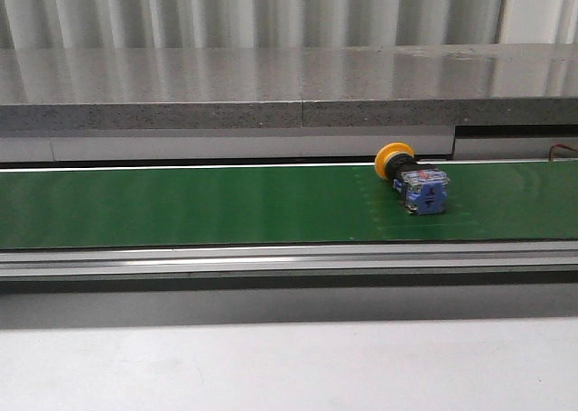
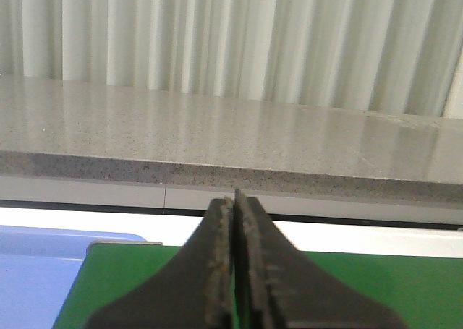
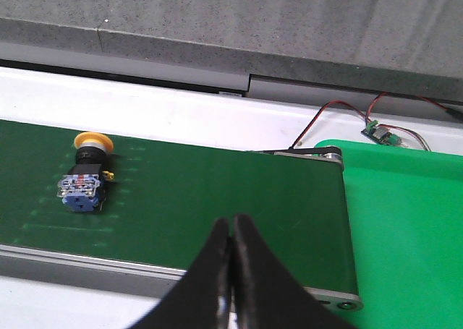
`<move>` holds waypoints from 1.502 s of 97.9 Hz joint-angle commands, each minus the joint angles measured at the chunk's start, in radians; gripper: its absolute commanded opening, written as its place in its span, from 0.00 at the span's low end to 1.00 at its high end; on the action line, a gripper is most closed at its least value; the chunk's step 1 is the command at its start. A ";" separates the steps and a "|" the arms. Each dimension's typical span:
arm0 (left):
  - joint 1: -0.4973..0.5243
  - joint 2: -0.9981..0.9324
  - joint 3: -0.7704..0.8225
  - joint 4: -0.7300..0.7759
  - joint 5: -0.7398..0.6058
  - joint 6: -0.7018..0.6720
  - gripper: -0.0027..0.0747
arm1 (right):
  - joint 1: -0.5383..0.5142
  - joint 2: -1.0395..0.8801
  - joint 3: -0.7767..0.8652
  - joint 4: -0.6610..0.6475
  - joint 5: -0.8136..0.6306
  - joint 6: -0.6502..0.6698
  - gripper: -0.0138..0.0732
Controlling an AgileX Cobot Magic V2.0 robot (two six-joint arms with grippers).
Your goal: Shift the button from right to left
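Note:
The button (image 1: 414, 178) lies on its side on the green belt (image 1: 181, 205), right of the middle, yellow cap toward the far edge and blue-and-clear body toward me. It also shows in the right wrist view (image 3: 85, 172). My right gripper (image 3: 231, 224) is shut and empty, above the belt's near edge, apart from the button. My left gripper (image 2: 234, 202) is shut and empty over the belt's left end (image 2: 116, 278). Neither gripper shows in the front view.
A grey stone ledge (image 1: 271, 86) runs behind the belt. A metal rail (image 1: 271, 262) lines its near edge. A blue bin (image 2: 36, 271) sits past the belt's left end. A second green belt (image 3: 405, 220) and a small wired circuit board (image 3: 381, 132) lie at the right end.

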 commanded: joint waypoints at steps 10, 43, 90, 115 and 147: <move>-0.006 0.213 -0.295 -0.014 0.226 -0.009 0.01 | 0.002 0.000 -0.023 0.024 -0.069 -0.010 0.08; -0.006 0.641 -0.708 -0.014 0.588 -0.002 0.01 | 0.002 0.000 -0.023 0.024 -0.068 -0.010 0.08; -0.006 0.850 -0.709 -0.014 0.615 -0.002 0.01 | 0.002 0.000 -0.023 0.024 -0.066 -0.010 0.08; -0.006 0.883 -0.709 -0.014 0.619 -0.002 0.37 | 0.002 0.000 -0.023 0.024 -0.066 -0.010 0.08; -0.006 0.888 -0.709 -0.029 0.618 -0.037 0.90 | 0.002 0.000 -0.023 0.024 -0.066 -0.010 0.08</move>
